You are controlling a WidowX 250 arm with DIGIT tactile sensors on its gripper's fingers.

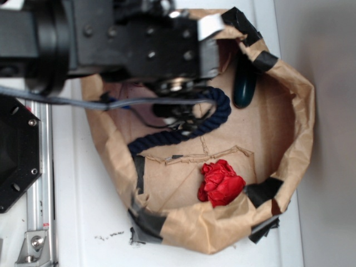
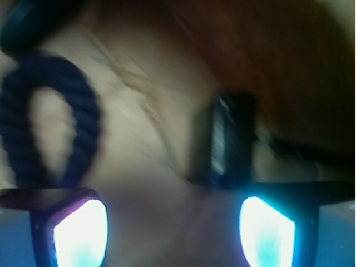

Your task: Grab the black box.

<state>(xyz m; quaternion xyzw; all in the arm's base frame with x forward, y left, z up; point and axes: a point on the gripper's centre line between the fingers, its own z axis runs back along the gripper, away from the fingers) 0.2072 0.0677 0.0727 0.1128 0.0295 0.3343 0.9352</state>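
White desk [image 1: 83, 222] carries taped brown paper tray [image 1: 295, 133]. Pincer [image 2: 172, 225] spread wide, low inside tray. Black box [image 2: 231, 139] ahead, just beyond right fingertip; navy rope [image 2: 50, 117] loop left.

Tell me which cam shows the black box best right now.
Wrist view. The black box stands in plain sight just ahead of the gripper, nearer its right finger, though motion-blurred. In the exterior view the arm covers that spot in the paper bag, so the box cannot be made out there.

White tabletop [image 1: 83, 222], perhaps grey wall [image 1: 328, 55]
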